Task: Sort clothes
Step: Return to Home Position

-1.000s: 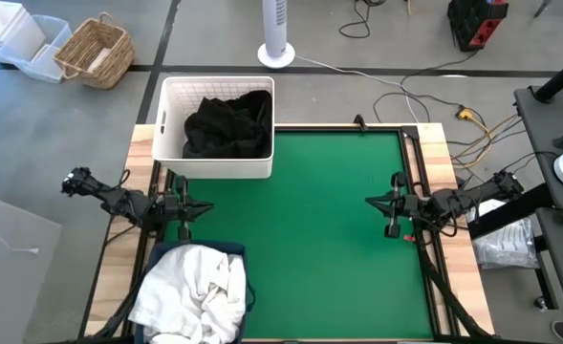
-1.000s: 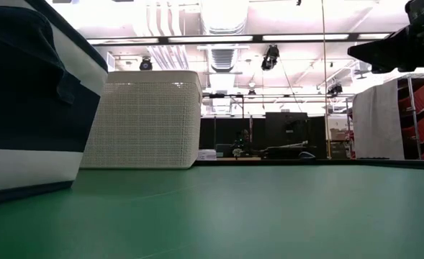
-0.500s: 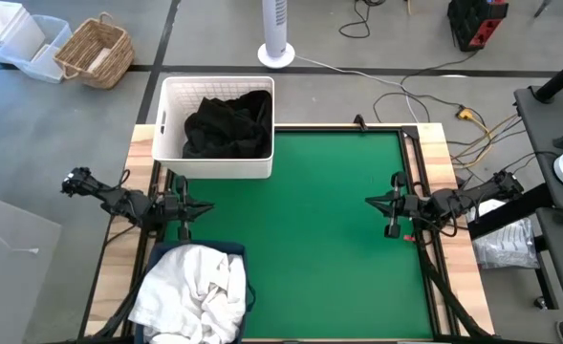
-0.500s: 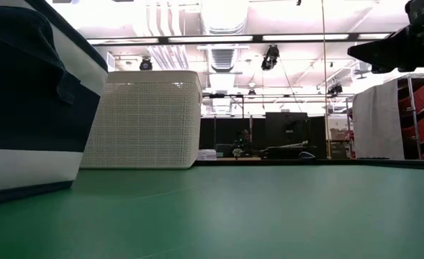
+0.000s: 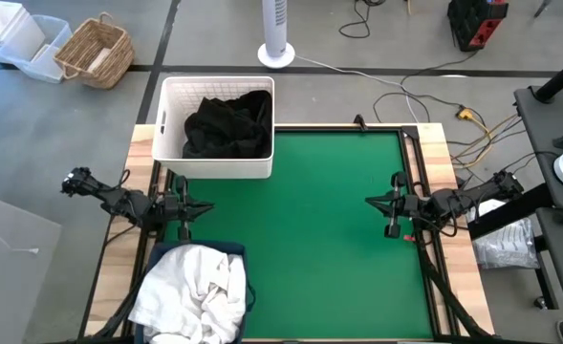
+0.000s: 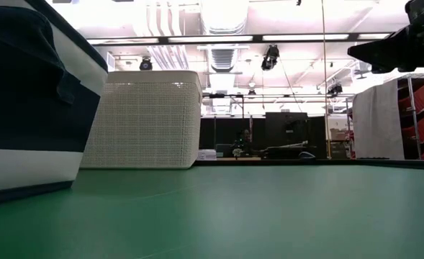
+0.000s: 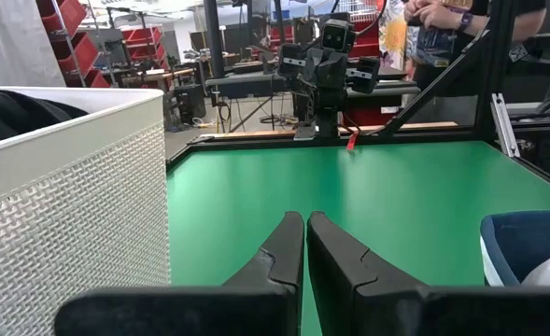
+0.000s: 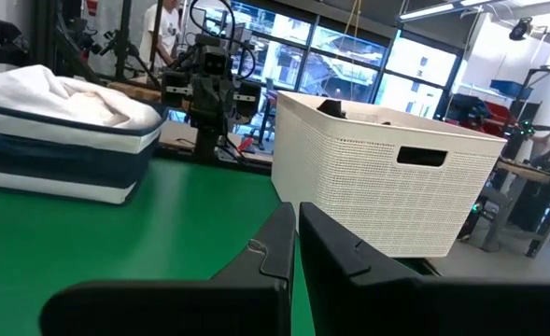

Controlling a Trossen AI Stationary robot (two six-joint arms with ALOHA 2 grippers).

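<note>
Green matting [image 5: 300,220] covers a wood-edged table seen from above, and no garment is seen lying on it. At the far left corner a white lattice basket [image 5: 226,168] is set, with black clothes [image 5: 228,124] heaped inside. At the near left edge a navy blue fabric bin [image 5: 235,250] is placed, filled with crumpled white clothes [image 5: 190,291] that rise above its rim. No dark green garment can be made out in either container, though whatever lies under the top layers is hidden.

2 dark arms are held at opposite sides of the mat, facing each other and well apart. The left gripper [image 5: 207,205] is held over the left edge, between the basket and the bin. Its fingers [image 7: 289,245] are pressed together with nothing between them. The right gripper [image 5: 369,201] is held over the right edge, likewise closed on nothing, as its wrist view shows.

Sorting is judged complete — dark items in the basket, white items in the bin, nothing left on the matting. Only the parking of the arms is judged to remain, and both are already posed much as rest would be expected — low, level, clear of the 2 containers.
</note>
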